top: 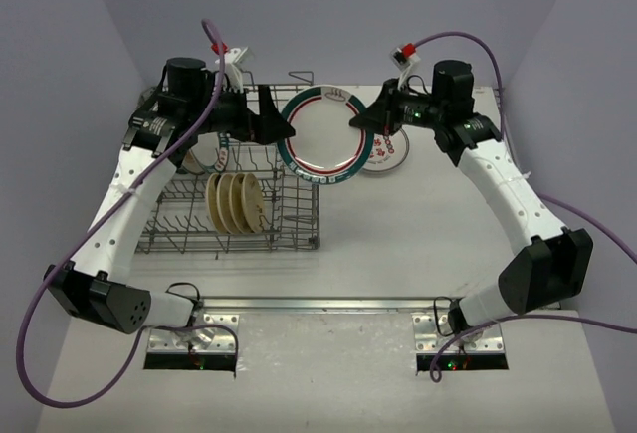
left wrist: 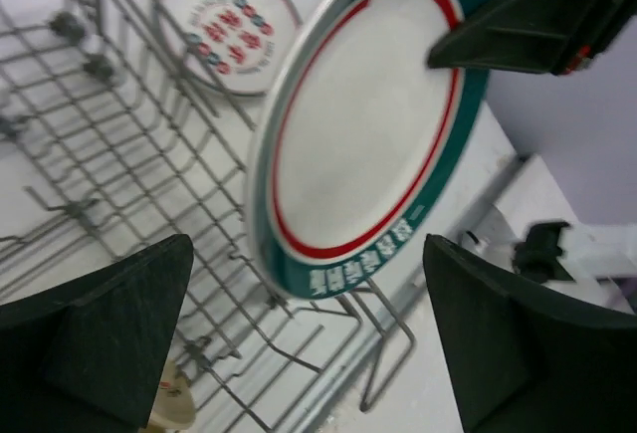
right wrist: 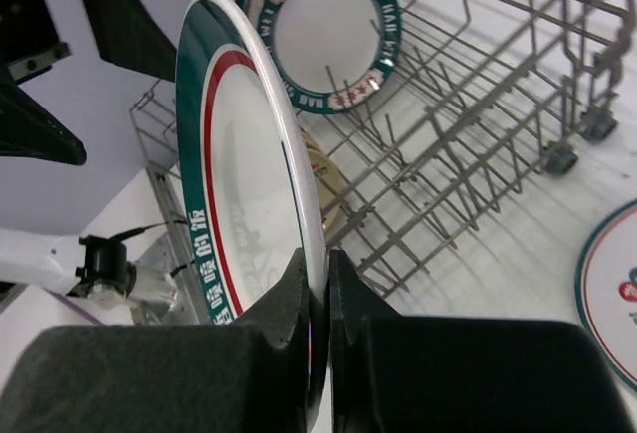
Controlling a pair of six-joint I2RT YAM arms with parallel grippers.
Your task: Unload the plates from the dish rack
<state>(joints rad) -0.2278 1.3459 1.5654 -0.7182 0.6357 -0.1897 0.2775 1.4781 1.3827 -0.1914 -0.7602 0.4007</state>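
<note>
My right gripper [top: 360, 122] [right wrist: 318, 289] is shut on the rim of a large white plate with green and red bands [top: 320, 134] [right wrist: 249, 174] [left wrist: 368, 144]. It holds the plate upright, lifted over the far right corner of the grey wire dish rack [top: 299, 224] [right wrist: 478, 134] [left wrist: 129, 184]. My left gripper [top: 279, 124] [left wrist: 309, 244] is open, just left of this plate, not touching it. Four tan plates [top: 236, 202] stand in the rack. Another green-rimmed plate [right wrist: 323, 30] [top: 211, 159] stands further back in it, half hidden under my left arm.
A white plate with a red pattern in its middle lies flat on the table right of the rack, below my right gripper. The table has walls at the far and side edges. Purple cables trail from both arms.
</note>
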